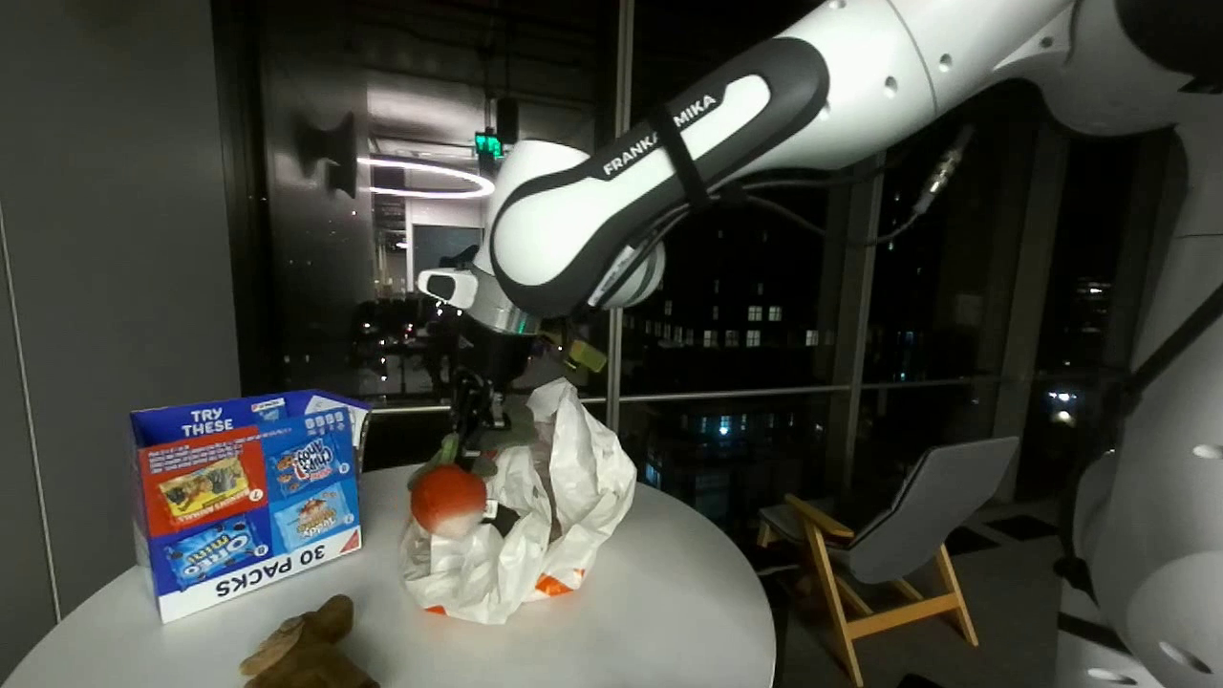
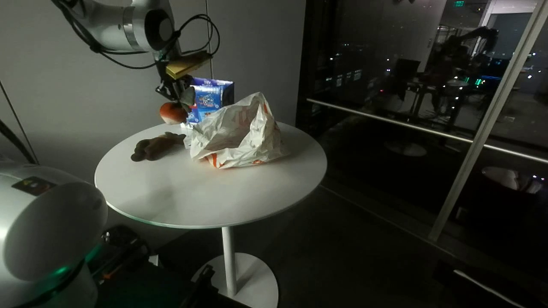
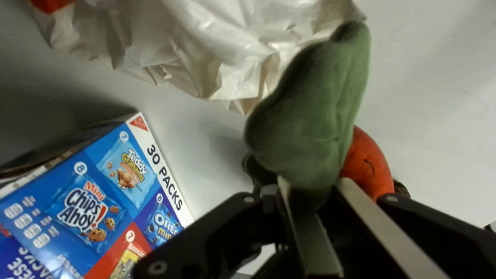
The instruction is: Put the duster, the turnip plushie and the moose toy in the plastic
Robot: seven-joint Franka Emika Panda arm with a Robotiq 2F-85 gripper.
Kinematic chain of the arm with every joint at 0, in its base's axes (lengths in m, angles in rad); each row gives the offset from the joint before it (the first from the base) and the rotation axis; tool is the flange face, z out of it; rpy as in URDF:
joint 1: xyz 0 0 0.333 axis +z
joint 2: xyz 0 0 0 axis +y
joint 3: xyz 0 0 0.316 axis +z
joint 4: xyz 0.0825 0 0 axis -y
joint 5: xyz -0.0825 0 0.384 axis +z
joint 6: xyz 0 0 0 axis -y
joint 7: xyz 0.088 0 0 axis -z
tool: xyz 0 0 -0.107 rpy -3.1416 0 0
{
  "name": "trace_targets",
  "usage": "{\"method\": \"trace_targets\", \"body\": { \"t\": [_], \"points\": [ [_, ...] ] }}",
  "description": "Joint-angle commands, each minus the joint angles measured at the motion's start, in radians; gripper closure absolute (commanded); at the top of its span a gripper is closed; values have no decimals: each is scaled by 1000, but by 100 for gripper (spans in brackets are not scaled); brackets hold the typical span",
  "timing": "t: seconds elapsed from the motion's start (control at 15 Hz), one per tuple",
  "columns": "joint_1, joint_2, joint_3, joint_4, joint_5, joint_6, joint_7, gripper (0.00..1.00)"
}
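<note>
Wrist view: the end effector is pinching the green fabric leaves of the red-orange, rounded, soft turnip plushie, jaws pressed onto the cloth from both sides. In both exterior views the rounded body hangs below the grip; an exterior view shows it raised off the round white tabletop and apart from the white, wrinkled, thin plastic bag. The lumpy brown soft moose toy lies on the tabletop, outside the bag. A dark patch shows among the bag's folds in an exterior view; whether it is the duster could not be confirmed.

Handling assessment: the turnip plushie is judged light, yielding and not fragile, its fuzzy cloth unlikely to slip. The hold on the leaves should suffice for carrying, though the body may swing or twist; a grip around the body would be steadier. The moose toy should likewise compress readily and is best taken across its trunk. The bag looks flimsy and may slide or fold if brushed; release is advised directly over its mouth.
</note>
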Motion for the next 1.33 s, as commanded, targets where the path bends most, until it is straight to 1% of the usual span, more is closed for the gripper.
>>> {"method": "trace_targets", "body": {
  "t": [0.0, 0.13, 0.27, 0.47, 0.53, 0.73, 0.87, 1.0, 1.13, 1.27],
  "points": [
    [-1, -201, -23, -226, -67, 95, 198, 91],
    [-18, -243, -30, -292, -135, 102, 325, 91],
    [-43, -261, -40, -330, -212, 92, 449, 91],
    [-88, -284, -45, -367, -328, 73, 639, 91],
    [-111, -275, -36, -368, -376, 72, 711, 91],
    [-182, -251, -6, -328, -534, 31, 914, 91],
    [-218, -258, 18, -312, -635, -8, 1047, 91],
    [-246, -228, 46, -262, -763, -69, 1167, 91],
    [-239, -170, 54, -196, -887, -126, 1223, 91],
    [-215, -105, 43, -133, -992, -142, 1246, 91]
  ]
}}
